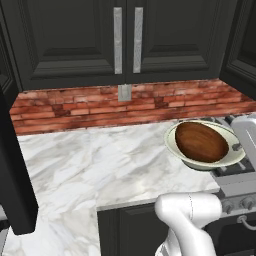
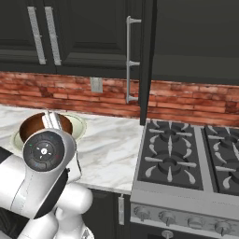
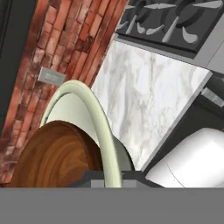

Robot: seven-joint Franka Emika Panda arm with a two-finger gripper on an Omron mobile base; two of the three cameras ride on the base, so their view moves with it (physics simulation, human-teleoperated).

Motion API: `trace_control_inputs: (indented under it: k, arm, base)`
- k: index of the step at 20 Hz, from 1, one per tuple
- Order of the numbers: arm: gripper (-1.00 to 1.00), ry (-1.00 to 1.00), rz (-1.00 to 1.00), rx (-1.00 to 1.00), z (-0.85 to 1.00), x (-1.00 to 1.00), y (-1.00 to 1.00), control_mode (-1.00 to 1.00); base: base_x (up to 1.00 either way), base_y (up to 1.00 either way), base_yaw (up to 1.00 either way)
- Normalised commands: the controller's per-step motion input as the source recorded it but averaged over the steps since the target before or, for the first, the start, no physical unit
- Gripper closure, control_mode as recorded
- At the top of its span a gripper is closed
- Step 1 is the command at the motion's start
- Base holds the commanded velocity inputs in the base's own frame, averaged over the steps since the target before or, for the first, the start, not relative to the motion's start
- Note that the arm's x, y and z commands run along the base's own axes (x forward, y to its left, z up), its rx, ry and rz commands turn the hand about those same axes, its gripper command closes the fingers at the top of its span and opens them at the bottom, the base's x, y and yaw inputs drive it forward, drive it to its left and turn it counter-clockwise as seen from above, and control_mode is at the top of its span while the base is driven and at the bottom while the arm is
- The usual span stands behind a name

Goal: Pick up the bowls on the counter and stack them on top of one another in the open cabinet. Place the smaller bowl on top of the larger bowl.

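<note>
The claw (image 3: 107,179) is clamped on the rim of the larger bowl (image 3: 72,109), holding it above the marble tabletop (image 1: 90,160). The smaller bowl (image 1: 201,141) sits inside it. At two o'clock in the right base view stands the open cabinet's door (image 2: 148,56), above the stove (image 2: 186,158).

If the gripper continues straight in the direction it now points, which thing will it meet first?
The gripper is shut on the larger bowl, with the smaller bowl inside. Beyond the rim, probably the brick wall comes first, though depth is unclear.

White rounded arm (image 2: 42,186) with a dark round joint cap (image 2: 44,151).
</note>
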Motion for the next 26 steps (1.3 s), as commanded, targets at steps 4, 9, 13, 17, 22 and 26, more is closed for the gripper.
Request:
trace_control_inputs:
  k: [4,9,13,17,22,26]
  arm:
    - [1.00,0.00,0.00,0.00,0.00,-0.06,0.00,-1.00]
    - [1.00,0.00,0.00,0.00,0.00,0.00,0.00,1.00]
    - [1.00,0.00,0.00,0.00,0.00,0.00,0.00,1.00]
    - [1.00,0.00,0.00,0.00,0.00,0.00,0.00,1.00]
    - [1.00,0.00,0.00,0.00,0.00,0.00,0.00,1.00]
    - [1.00,0.00,0.00,0.00,0.00,0.00,0.00,1.00]
  base:
    - [0.00,0.00,0.00]
    - [-0.60,-0.15,0.00]
    - [-0.69,-0.15,0.00]
    - [-0.65,-0.15,0.00]
    - [-0.26,-0.03,0.01]
    - [0.00,-0.29,0.00]
